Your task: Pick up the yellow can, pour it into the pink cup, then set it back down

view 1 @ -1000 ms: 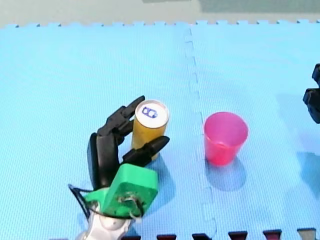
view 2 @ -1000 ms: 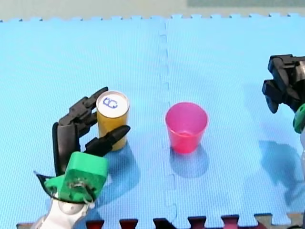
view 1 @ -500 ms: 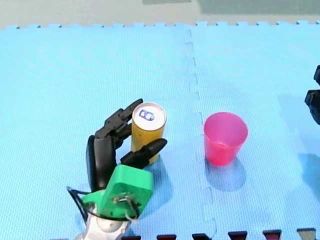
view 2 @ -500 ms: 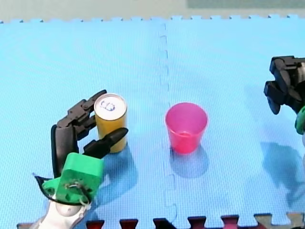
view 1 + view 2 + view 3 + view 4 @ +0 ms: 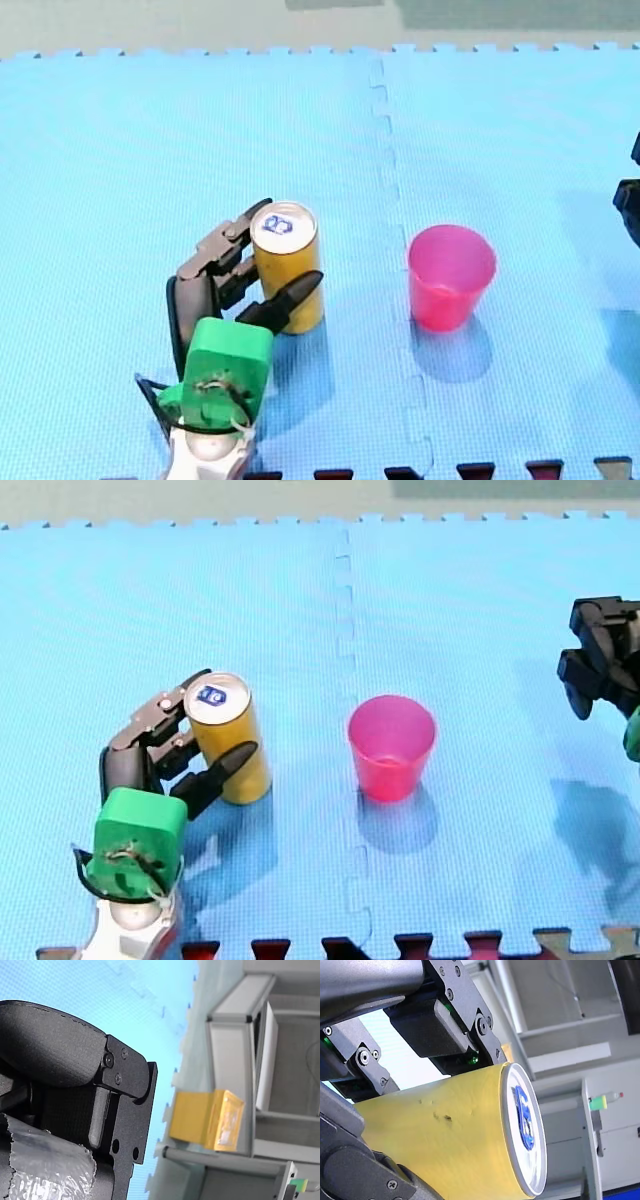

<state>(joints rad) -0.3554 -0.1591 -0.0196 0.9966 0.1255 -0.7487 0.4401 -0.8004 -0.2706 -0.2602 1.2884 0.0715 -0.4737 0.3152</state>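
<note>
The yellow can (image 5: 288,268) with a blue-marked silver lid stands on the blue mat left of centre, its top leaning a little to the left. My left hand (image 5: 285,245) is shut on it, with the fingers (image 5: 160,720) behind the can and the thumb across its front. The second wrist view has the same can (image 5: 445,1130) close up between the black fingers (image 5: 435,1020). The pink cup (image 5: 451,277) stands upright to the can's right, apart from it. My right hand (image 5: 600,665) is at the right edge, above the mat and cut off by the frame.
The blue foam mat (image 5: 150,150) has a jigsaw seam (image 5: 385,150) running front to back between can and cup. Its front edge (image 5: 400,945) lies well below the cup. In the first wrist view a yellow box (image 5: 205,1120) sits by a grey frame beyond the mat.
My left hand has drawn in around the can and shifted left with it. The can now leans left. The right hand has drifted slightly to the right.
</note>
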